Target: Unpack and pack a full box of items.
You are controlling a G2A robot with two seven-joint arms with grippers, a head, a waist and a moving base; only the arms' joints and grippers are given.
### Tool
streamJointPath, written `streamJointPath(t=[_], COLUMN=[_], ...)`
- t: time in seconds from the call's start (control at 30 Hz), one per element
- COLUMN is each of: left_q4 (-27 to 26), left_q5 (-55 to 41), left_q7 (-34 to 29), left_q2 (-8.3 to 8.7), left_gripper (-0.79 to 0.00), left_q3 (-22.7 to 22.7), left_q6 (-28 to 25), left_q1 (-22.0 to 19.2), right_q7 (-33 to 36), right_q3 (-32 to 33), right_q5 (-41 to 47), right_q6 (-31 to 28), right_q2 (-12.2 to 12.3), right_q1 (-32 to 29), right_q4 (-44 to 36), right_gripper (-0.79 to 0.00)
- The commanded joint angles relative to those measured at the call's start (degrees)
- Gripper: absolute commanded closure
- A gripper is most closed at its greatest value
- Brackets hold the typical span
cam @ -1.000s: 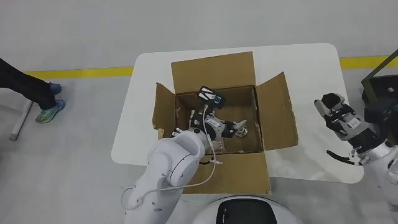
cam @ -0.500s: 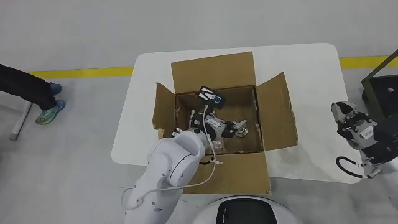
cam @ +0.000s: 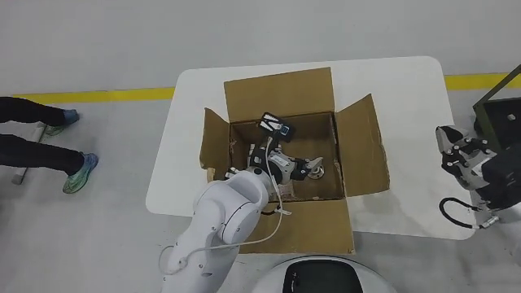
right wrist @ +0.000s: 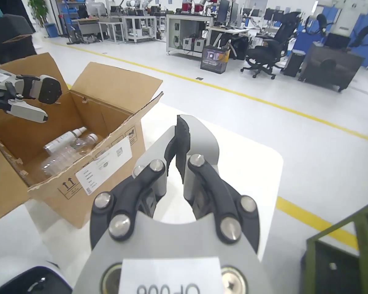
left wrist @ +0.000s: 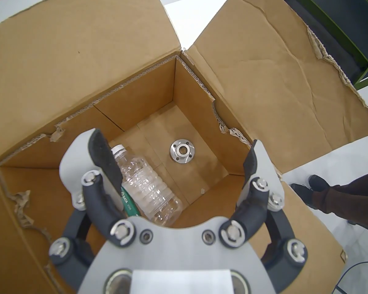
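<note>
An open cardboard box (cam: pixel 358 142) stands mid-table with its flaps spread out. My left gripper (left wrist: pixel 175 141) hangs open just above the box (left wrist: pixel 263 71), holding nothing. Under one of its fingers (left wrist: pixel 102 154) lies a clear plastic bottle (left wrist: pixel 147 185), beside a green-labelled item (left wrist: pixel 127 203). A round metal flange (left wrist: pixel 182 151) rests on the box floor. My right gripper (right wrist: pixel 181 123) is shut and holds nothing, out by the table's right edge (cam: pixel 453 140). From there the box (right wrist: pixel 110 93) shows a white bottle (right wrist: pixel 66 138), the clear bottle (right wrist: pixel 64 157) and the left gripper (right wrist: pixel 27 99) above them.
The white table (cam: pixel 391 81) has bare surface around the box, widest toward the right. A dark green metal frame (cam: pixel 496 118) stands just off the table's right side, close to my right arm (right wrist: pixel 340 246).
My right arm has drawn back toward the table's right edge and turned, and its fingers have come together. The left arm and the box contents have stayed put.
</note>
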Motion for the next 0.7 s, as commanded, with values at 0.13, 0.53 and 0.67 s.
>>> streamJointPath(t=[0.13,0.53,0.67], left_q4=[0.0,0.0,0.0], left_q5=[0.0,0.0,0.0], left_q7=[0.0,0.0,0.0], left_q2=[0.0,0.0,0.0], left_gripper=[-0.785,-0.785,-0.785], left_q3=[0.0,0.0,0.0], left_q6=[0.0,0.0,0.0], left_q1=[0.0,0.0,0.0], right_q7=[2.0,6.8,6.6], right_q3=[-0.4,-0.6,-0.5], right_q5=[-0.3,0.4,0.3], right_q6=[4.3,14.4,14.1], right_q2=[-0.3,-1.0,-1.1], right_q1=[1.2,5.1,5.0], right_q4=[-1.1,-1.4,-1.1], right_gripper=[0.0,0.0,0.0])
